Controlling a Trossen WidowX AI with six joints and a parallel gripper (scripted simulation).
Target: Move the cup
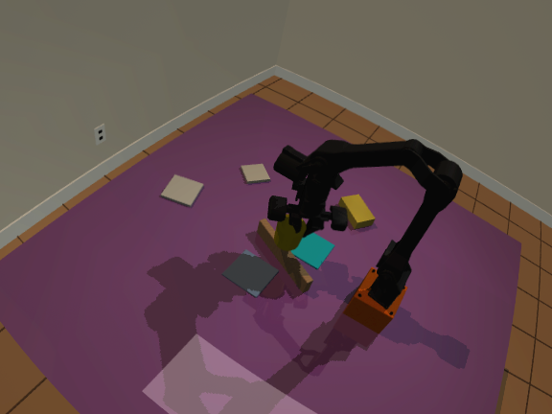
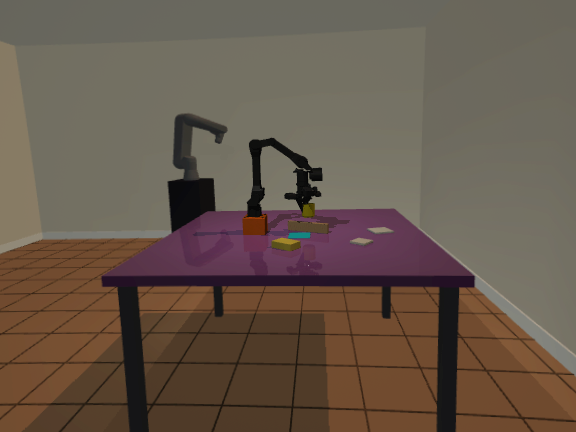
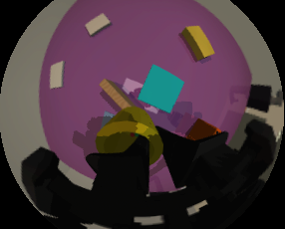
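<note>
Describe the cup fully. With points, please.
The cup (image 1: 287,239) (image 2: 308,210) (image 3: 111,144) is yellow, round-walled and apparently translucent, like tinted plastic. Small coloured bits show inside, presumably marbles. The pincer (image 1: 298,230) (image 2: 306,209) (image 3: 151,129) grips it above the table (image 2: 288,270), roughly upright, near the wooden bar (image 1: 299,275) (image 2: 308,227) (image 3: 116,94). I can't tell its exact tilt.

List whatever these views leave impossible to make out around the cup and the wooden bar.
- Marbles in the cup: wrist view shows specks of color through its wall, too small and dim to count; the fingers block part.
- Middle of the wooden bar: top and wrist views, behind the cup.
- Gray-blue pad: mostly behind the cup in the wrist view; not distinguishable in the exterior view, beyond the bar.
</note>
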